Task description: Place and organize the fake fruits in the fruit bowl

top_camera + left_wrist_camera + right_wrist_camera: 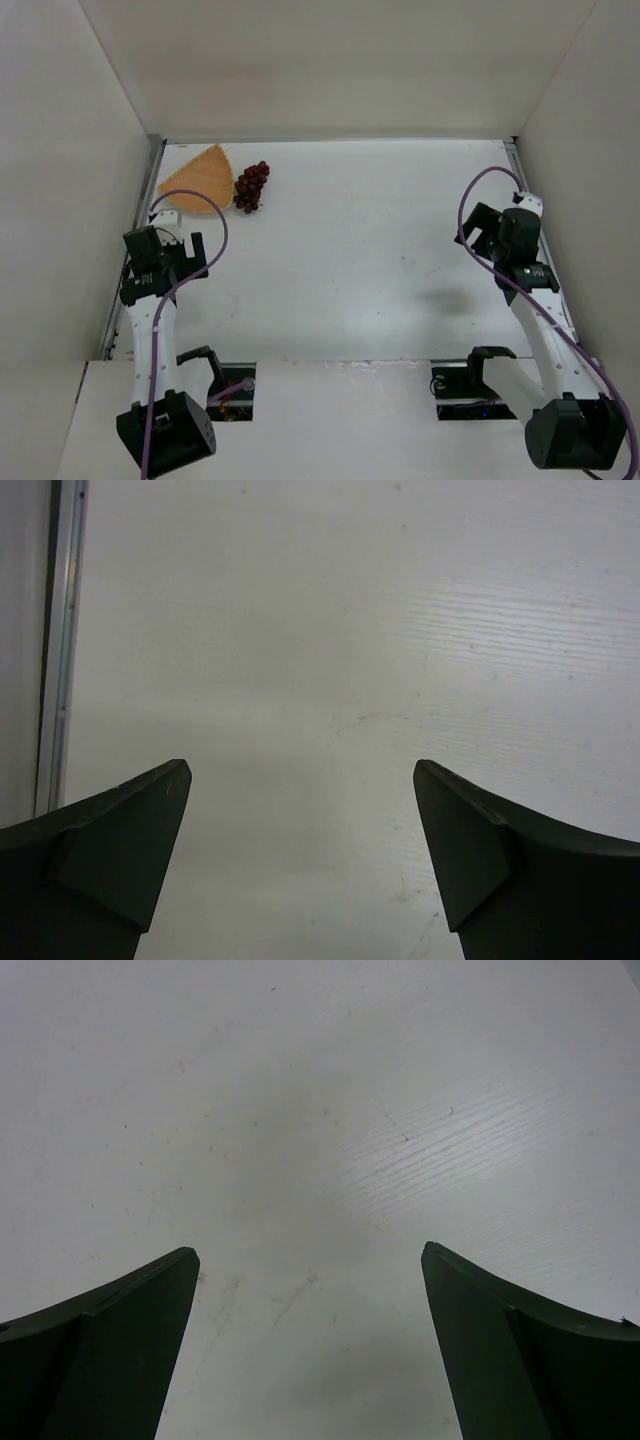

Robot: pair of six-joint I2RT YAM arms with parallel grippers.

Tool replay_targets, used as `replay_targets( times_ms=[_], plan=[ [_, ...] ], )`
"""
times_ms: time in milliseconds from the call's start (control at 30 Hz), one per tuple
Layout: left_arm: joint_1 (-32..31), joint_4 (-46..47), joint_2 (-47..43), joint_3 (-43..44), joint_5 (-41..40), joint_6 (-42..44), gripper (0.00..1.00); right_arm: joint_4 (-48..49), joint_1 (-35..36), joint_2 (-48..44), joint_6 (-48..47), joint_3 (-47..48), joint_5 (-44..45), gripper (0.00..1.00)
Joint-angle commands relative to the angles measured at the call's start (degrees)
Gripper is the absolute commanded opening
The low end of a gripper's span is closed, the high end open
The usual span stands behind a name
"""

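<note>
The grape bunch [251,187], the only fake fruit in view, lies on the table [380,260] outside the fruit bowl [200,180], just beside the bowl's right-hand rim. Whether it touches the rim cannot be told from the top view. The bunch tapers toward the robot's side. The bowl holds nothing and sits in the far left corner of the table. The left gripper [300,780] hangs on the near side of the bowl, toward the arm bases. Its fingers are spread wide with nothing between them. Its wrist view shows only bare table and a metal edge rail [60,630] at the left, with neither the bowl nor the bunch in frame. The right gripper [310,1260] stands well apart from the bowl, across the table on the right side. It is likewise spread wide and empty, over bare table. Assessment: the task stands at its first step, approach to the fruit, and no fruit has been placed. The left arm is the nearer to the bowl and is the likely one to act. The next move calls for extending it away from the bases and slightly to the right of the bowl until the bunch lies between the fingers. The arm should then descend with the fingers parted, close on the thicker part of the cluster, lift clear of the rim, carry the short way left over the dish and release. Care is needed not to push the bowl during the descent.
</note>
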Motion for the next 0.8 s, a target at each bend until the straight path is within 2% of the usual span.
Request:
replay_targets(
  times_ms=[0,100,167,300,533,633,767],
  plan=[
    [-2.1,0.2,-2.7,1.8,5.2,0.7,0.97,1.7,-0.3,-0.4,-0.2,0.3,0.6,1.0],
    [-5.8,1.7,-3.7,1.8,6.2,6.1,1.0,1.8,-0.1,0.5,-0.2,0.4,0.6,1.0],
    [-9.6,4.9,-0.3,4.2,3.5,6.6,1.0,1.9,0.1,1.7,-0.1,0.8,0.4,1.0],
    [-17.2,8.3,17.9,17.1,-4.3,7.2,1.0,1.9,1.1,4.6,-0.1,2.4,0.3,1.0],
    [-19.9,9.7,49.1,46.1,-3.0,5.0,1.0,3.0,5.1,7.5,2.4,3.8,0.4,1.0],
    [-22.2,9.7,58.9,54.8,-3.1,3.6,1.0,2.9,7.2,7.7,3.6,3.9,1.1,1.0],
    [-25.1,11.5,67.6,60.5,-2.9,3.2,1.0,2.4,8.3,7.6,4.7,3.5,1.8,1.0]
  ],
)
